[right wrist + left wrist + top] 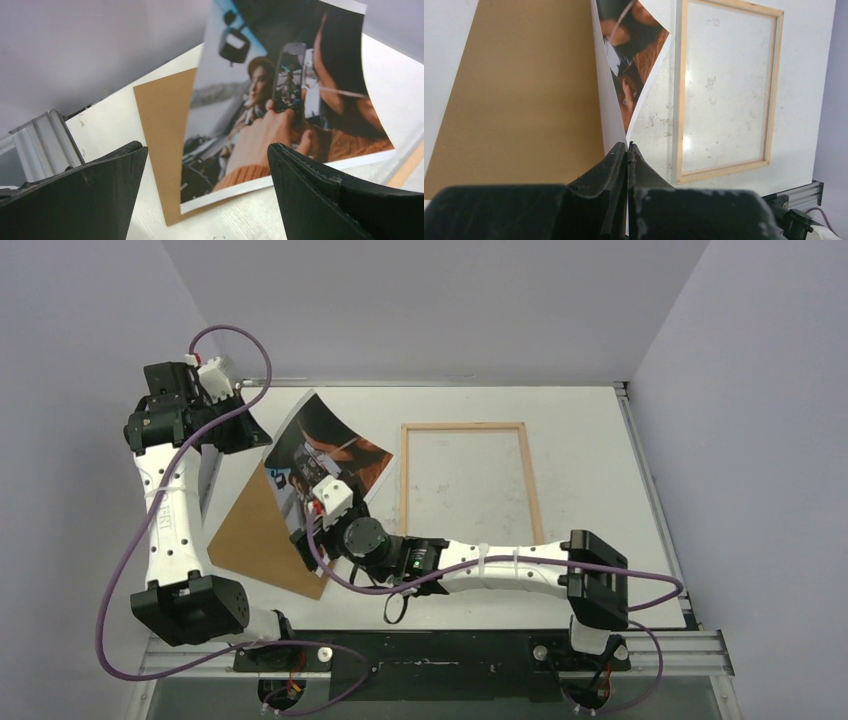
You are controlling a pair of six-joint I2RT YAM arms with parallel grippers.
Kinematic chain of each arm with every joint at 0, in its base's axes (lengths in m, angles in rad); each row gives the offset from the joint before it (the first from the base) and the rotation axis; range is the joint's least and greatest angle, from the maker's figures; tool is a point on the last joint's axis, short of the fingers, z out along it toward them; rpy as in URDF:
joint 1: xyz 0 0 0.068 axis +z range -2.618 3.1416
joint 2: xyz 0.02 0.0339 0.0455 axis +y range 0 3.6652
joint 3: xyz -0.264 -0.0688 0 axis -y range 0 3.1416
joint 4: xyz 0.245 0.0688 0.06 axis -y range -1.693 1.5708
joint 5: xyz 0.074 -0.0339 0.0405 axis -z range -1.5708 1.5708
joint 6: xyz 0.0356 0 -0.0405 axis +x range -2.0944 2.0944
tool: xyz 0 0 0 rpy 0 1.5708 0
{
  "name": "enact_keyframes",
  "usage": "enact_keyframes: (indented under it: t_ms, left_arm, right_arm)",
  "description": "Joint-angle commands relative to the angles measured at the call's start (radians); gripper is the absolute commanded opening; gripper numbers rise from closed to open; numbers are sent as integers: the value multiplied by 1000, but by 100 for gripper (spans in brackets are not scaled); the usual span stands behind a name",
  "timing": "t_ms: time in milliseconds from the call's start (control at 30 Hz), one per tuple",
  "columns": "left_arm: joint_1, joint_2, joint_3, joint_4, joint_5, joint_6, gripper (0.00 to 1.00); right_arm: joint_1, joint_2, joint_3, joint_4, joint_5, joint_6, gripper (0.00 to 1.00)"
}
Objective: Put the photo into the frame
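Note:
The photo is lifted off the table and curled, its printed side facing the right arm. My left gripper is shut on its left edge; in the left wrist view the jaws meet on the sheet, and the photo rises edge-on from them. My right gripper stands open just in front of the photo's lower edge, touching nothing. From the right wrist, the photo hangs beyond the spread fingers. The light wood frame lies flat on the table to the photo's right, with nothing inside it.
A brown fibreboard backing panel lies flat under and left of the photo, also seen as the panel from the left wrist. The frame's near slat sits just right of the held sheet. A metal rail runs along the table's front edge.

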Motion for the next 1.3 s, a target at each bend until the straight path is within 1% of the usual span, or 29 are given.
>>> enact_keyframes:
  t_ms: [0,233,400,500,567,600,667,833,867,900,933,967,1000,1033,1067,1100,1167,1200,1267]
  left_arm:
    - [0,-51,-20,91,-11,-95,0]
    - [0,-80,-48,103,8,-142,0]
    - [1,-88,-36,92,14,-151,0]
    - [2,-91,-27,85,14,-152,0]
    - [2,-89,-20,77,16,-152,0]
    - [1,-89,-18,75,17,-152,0]
    - [3,-89,-11,73,18,-154,0]
    - [8,-86,16,67,28,-168,0]
    - [9,-86,23,67,28,-172,0]
    - [12,-87,32,69,30,-175,0]
    - [14,-87,42,68,31,-179,0]
    - [17,-84,55,66,30,-182,0]
    - [20,-81,70,60,28,-185,2]
    - [28,-77,86,57,27,-188,11]
    - [38,-73,103,58,24,-192,23]
    - [47,-69,120,57,23,-196,37]
    - [74,-56,161,53,19,-200,59]
    - [89,-48,182,53,25,-200,67]
    - [130,-29,222,51,41,-198,72]
  right_arm:
    - [47,68,121,8,100,-58,96]
    - [65,218,299,-87,208,-93,98]
    - [67,328,419,-138,361,-156,92]
    - [67,368,450,-136,430,-202,88]
    - [68,376,452,-122,452,-221,78]
    - [67,376,456,-122,456,-229,68]
    - [66,374,474,-144,465,-235,54]
    - [66,305,417,-109,492,-245,31]
    - [66,285,402,-94,498,-243,22]
    - [66,267,387,-79,510,-243,17]
    - [66,251,375,-68,523,-241,8]
    - [66,235,367,-60,534,-241,6]
    - [66,219,361,-53,536,-246,5]
    - [65,204,357,-47,535,-256,5]
    - [65,187,356,-41,535,-270,5]
    - [64,172,355,-39,540,-281,5]
    - [56,136,357,-46,552,-289,5]
    - [45,114,355,-58,550,-278,5]
    - [3,52,346,-96,531,-226,5]
